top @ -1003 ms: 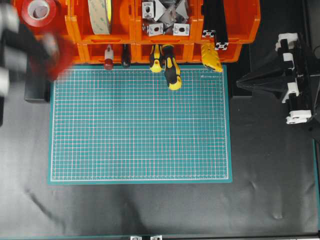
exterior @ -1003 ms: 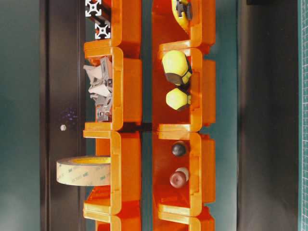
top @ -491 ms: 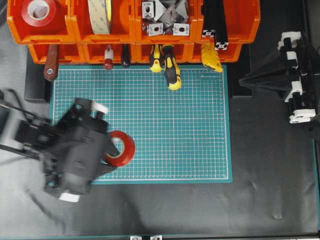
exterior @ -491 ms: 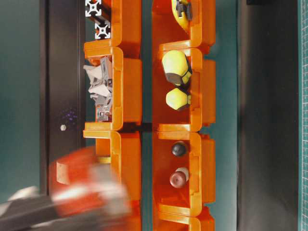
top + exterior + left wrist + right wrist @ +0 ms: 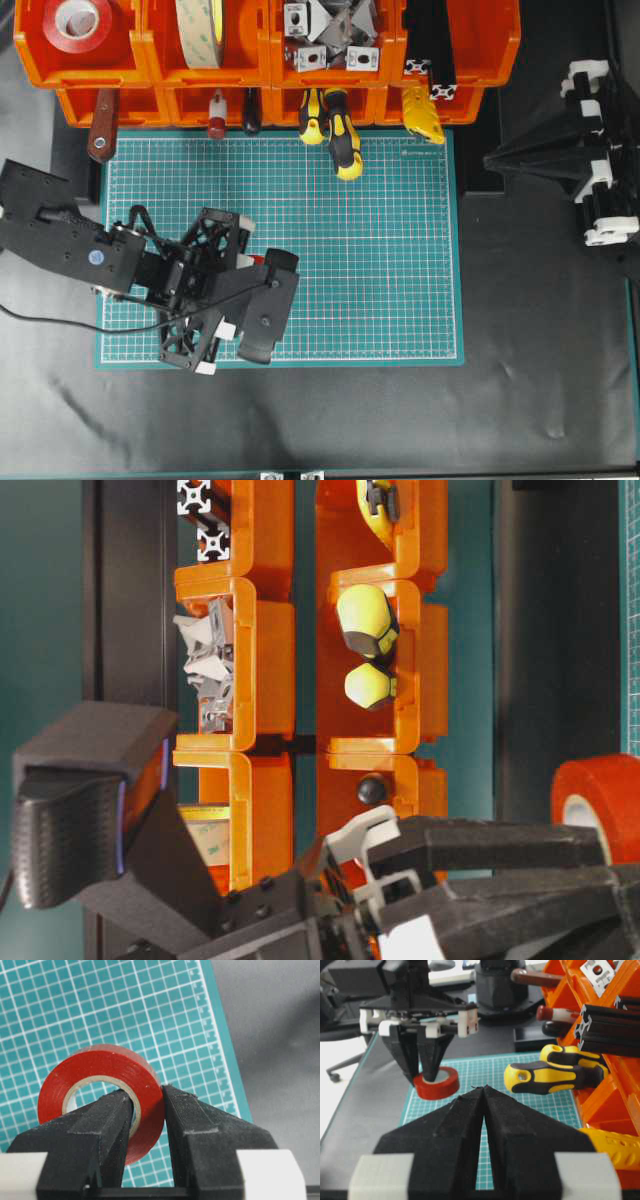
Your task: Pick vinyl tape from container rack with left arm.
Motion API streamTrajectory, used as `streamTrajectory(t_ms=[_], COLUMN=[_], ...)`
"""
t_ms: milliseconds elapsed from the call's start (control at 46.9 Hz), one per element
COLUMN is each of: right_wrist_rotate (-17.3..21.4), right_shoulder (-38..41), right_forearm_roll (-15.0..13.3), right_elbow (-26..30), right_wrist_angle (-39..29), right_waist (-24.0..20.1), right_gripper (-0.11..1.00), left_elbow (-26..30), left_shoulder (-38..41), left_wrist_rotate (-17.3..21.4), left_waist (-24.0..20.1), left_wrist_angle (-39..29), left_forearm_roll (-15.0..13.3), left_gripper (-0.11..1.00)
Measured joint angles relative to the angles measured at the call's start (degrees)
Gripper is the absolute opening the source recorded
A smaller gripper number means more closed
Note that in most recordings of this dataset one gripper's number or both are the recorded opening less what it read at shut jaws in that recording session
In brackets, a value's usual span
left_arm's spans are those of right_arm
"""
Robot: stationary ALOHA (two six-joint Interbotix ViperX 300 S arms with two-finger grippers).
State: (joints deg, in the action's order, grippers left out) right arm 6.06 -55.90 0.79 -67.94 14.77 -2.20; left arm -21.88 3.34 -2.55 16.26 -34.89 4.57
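Green gridded cutting mat (image 5: 360, 250) on black cloth is serving as the work surface, with the orange container rack (image 5: 270, 60) running along its far edge. Left claw (image 5: 147, 1110) is gripping the red vinyl tape (image 5: 100, 1105) through its wall: one finger (image 5: 107, 1120) is sitting inside the pale core, the other (image 5: 187, 1120) is pressing on the outer face. From the right wrist view the roll (image 5: 436, 1083) is being held well clear of the mat, lying flat. Risk, as a judgement: the grip is catching only one side of the ring, so the roll could be pivoting or slipping off the fingers if the arm is swinging fast; glossy tape is offering little friction. If the claw is opening above the mat, the roll could be landing on edge and rolling away. Overhead, the arm's body (image 5: 200, 290) is covering the roll almost entirely; only a red sliver is showing. A second red roll (image 5: 78, 22) is still lying in the rack's top-left bin, beside a cream roll (image 5: 200, 30). Right claw (image 5: 482, 1110) is resting off to the right side with fingers nearly together, only a thin slit showing. Table-level view is being crowded by the left arm, hiding the lower bins.
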Motion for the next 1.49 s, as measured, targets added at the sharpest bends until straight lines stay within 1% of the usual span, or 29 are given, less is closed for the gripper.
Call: streamTrajectory(t_ms=[256,277,320,448,469,512,576,811,960,1195,1259,1429,1493], right_wrist_rotate=[0.00,0.00,0.00,0.00,0.00,0.00,0.00,0.00,0.00,0.00,0.00,0.00,0.00], right_shoulder=[-0.09,-0.09,-0.09,-0.09,-0.09,-0.09,-0.18,-0.53,-0.88,-0.97,-0.97,-0.97,-0.97], right_forearm_roll=[0.09,0.09,0.09,0.00,0.09,0.09,0.00,0.09,0.09,0.09,0.09,0.09,0.09], right_elbow=[0.09,0.09,0.09,0.09,0.09,0.09,0.09,0.18,0.18,0.26,0.18,0.18,0.26], right_wrist_angle=[0.00,0.00,0.00,0.00,-0.09,0.00,0.00,0.00,-0.09,0.00,0.00,0.00,-0.09], right_waist=[-0.09,-0.18,-0.18,-0.18,-0.26,-0.18,-0.26,-0.26,-0.26,-0.26,-0.44,-0.70,-0.70], right_gripper=[0.00,0.00,0.00,0.00,0.00,0.00,0.00,0.00,0.00,0.00,0.00,0.00,0.00], left_elbow=[-0.18,-0.26,-0.35,-0.35,-0.35,-0.35,-0.35,-0.88,-2.64,-7.47,-9.14,-16.26,-18.54], left_shoulder=[-0.09,-0.09,-0.09,-0.09,-0.09,-0.09,-0.09,-0.79,-5.80,-17.49,-20.74,-30.67,-34.19], left_wrist_rotate=[0.00,0.00,-0.09,-0.35,-0.53,-0.79,-1.58,-4.66,-5.01,-5.01,-5.10,-5.19,-5.19], left_waist=[-0.26,-0.35,-0.53,-1.32,-1.41,-1.58,-1.67,-1.67,-1.67,-0.62,-0.35,0.35,0.70], left_wrist_angle=[1.32,1.32,1.41,1.41,1.41,1.49,1.49,4.04,5.71,6.50,8.09,16.00,17.75], left_forearm_roll=[0.00,0.00,0.00,-0.09,-0.09,-0.09,-0.09,0.00,0.00,-0.09,-0.09,-0.09,-0.09], left_gripper=[0.21,0.24,0.33,0.71,0.76,0.85,0.91,0.87,0.87,0.87,0.87,0.87,0.87])
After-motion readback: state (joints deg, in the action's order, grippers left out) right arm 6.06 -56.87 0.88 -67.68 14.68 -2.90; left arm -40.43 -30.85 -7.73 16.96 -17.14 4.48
